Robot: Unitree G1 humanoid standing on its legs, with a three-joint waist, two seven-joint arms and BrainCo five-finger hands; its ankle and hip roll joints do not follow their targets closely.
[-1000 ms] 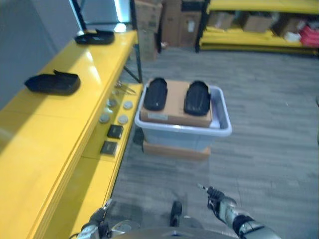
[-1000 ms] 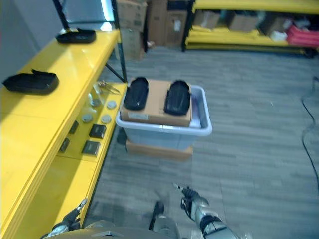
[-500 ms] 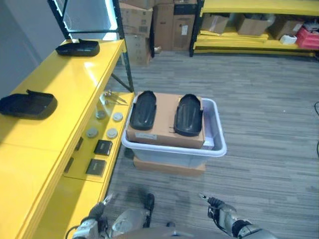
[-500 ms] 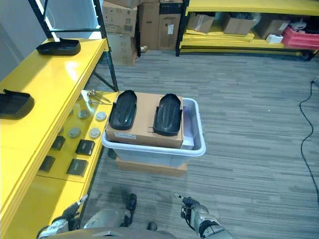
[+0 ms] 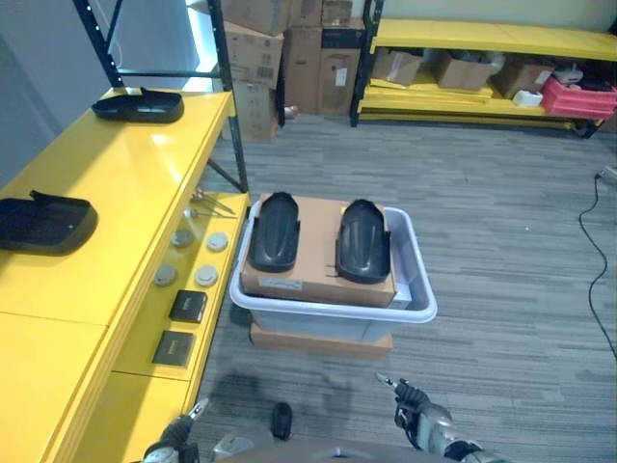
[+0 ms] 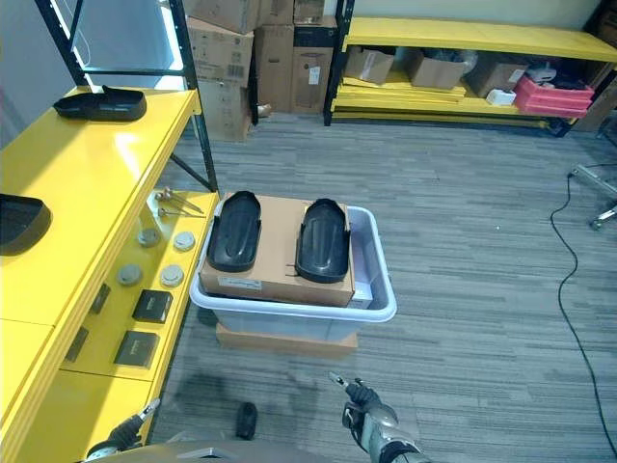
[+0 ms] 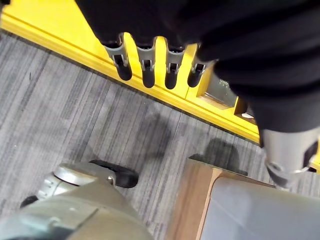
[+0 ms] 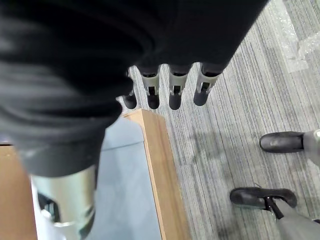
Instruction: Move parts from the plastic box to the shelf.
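A pale plastic box (image 5: 328, 311) stands on the floor beside the yellow shelf (image 5: 116, 183). Inside it a cardboard carton (image 5: 313, 275) carries two black moulded parts, one on the left (image 5: 275, 231) and one on the right (image 5: 363, 239). Two more black parts lie on the shelf top, one nearer (image 5: 43, 220) and one at the far end (image 5: 138, 104). My left hand (image 5: 176, 442) hangs low by the shelf's edge, its fingers (image 7: 145, 70) straight and holding nothing. My right hand (image 5: 416, 422) hangs low in front of the box, fingers (image 8: 175, 92) straight and holding nothing.
A flat brown board (image 5: 321, 340) lies under the box. The shelf's lower ledge holds round discs (image 5: 204, 275) and small black blocks (image 5: 186, 305). Cardboard boxes (image 5: 255, 53) and yellow racking (image 5: 482, 39) line the back wall. Grey floor stretches to the right.
The camera has shifted, so more of the far room and racking shows. The box, its parts and the shelf parts lie as before. Both hands stay low and hold nothing.
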